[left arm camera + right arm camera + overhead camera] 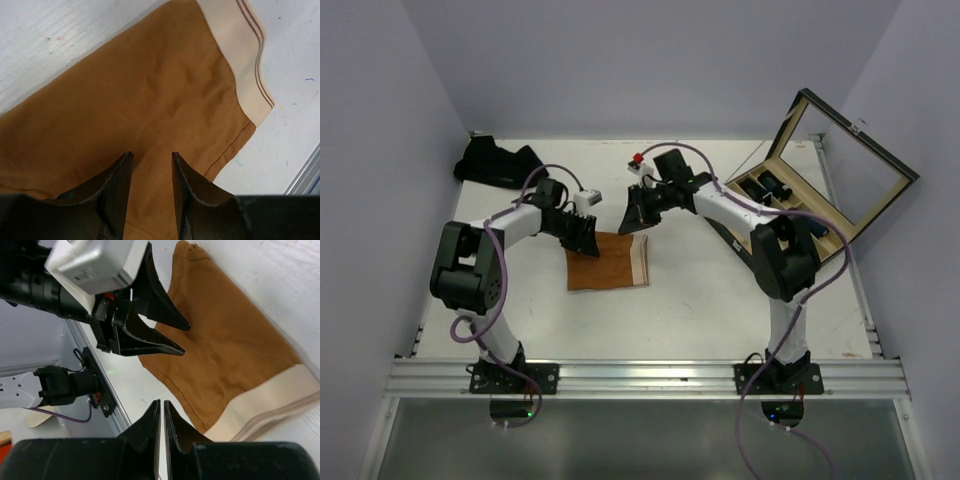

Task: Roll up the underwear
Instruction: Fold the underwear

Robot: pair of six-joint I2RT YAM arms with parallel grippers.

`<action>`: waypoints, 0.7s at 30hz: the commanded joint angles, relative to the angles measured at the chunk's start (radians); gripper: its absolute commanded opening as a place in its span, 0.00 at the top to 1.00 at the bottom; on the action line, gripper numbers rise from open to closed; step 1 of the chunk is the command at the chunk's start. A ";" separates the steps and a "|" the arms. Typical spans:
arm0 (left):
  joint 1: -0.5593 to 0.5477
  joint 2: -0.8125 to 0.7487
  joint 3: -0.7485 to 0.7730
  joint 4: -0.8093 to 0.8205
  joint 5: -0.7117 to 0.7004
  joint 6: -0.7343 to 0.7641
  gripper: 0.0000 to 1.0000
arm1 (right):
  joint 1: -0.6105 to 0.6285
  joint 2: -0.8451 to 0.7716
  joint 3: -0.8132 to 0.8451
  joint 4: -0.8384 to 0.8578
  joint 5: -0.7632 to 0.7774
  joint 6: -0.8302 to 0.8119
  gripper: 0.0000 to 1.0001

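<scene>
Rust-orange underwear point(608, 262) lies flat at centre of table point(720, 300), cream waistband point(642, 258) on right-arm side. Left gripper point(152, 155) low over cloth, jaws parted, nothing betw them; contact w/ cloth unclear, prob none. Right gripper point(161, 407) by far right corner, jaws nearly together, empty. To do step well: pinch one edge at both corners, turn over evenly, roll tight.

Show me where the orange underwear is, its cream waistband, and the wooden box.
orange underwear point(605, 262), top external view, middle of the flat cloth.
cream waistband point(240, 55), left wrist view, middle of the pale band.
wooden box point(880, 210), top external view, frame of the open lid.
</scene>
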 commanded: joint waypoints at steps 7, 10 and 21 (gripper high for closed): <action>0.113 0.114 0.066 -0.069 0.093 0.027 0.57 | -0.040 0.209 -0.114 0.173 -0.003 0.165 0.92; 0.137 0.157 0.059 -0.084 0.086 0.048 0.57 | -0.100 0.244 -0.154 0.200 0.025 0.155 0.91; 0.171 0.195 0.175 -0.217 0.275 0.229 0.53 | -0.108 0.166 -0.139 0.176 -0.078 0.093 0.87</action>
